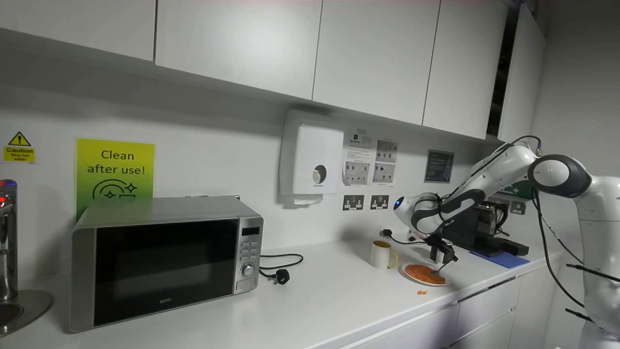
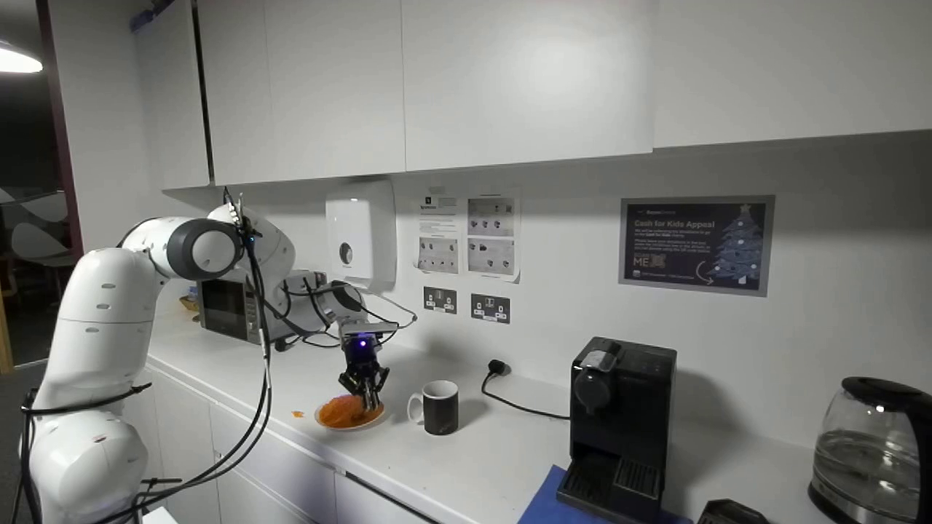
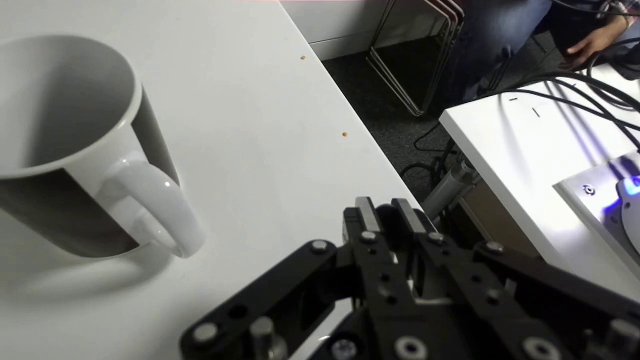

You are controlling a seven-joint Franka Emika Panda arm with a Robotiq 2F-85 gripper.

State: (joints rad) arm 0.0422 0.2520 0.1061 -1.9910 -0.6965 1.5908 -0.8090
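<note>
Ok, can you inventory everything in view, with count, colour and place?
Plate: 1, white, on counter
Food: 1 heap, orange, on plate
Spilled bits: several, orange, on counter
Utensil: 1, grey, apparently in food
Pale mug: 1, white and yellow, near plate
Dark mug: 1, black and white, near plate
Microwave: 1, silver and black, on counter
Coffee machine: 1, black, on blue mat
Glass jug: 1, clear, on counter
Plugs: 2, black, on counter
Paper dispenser: 1, white, on wall
Sockets: several, dark, on wall
Notices: several, mixed colours, on wall
Cupboards: several, white, above counter
Person: 1, blue jeans, beyond counter
Robot arm: 1, white, over counter
Gripper: 1, black, over plate, shut on utensil
</note>
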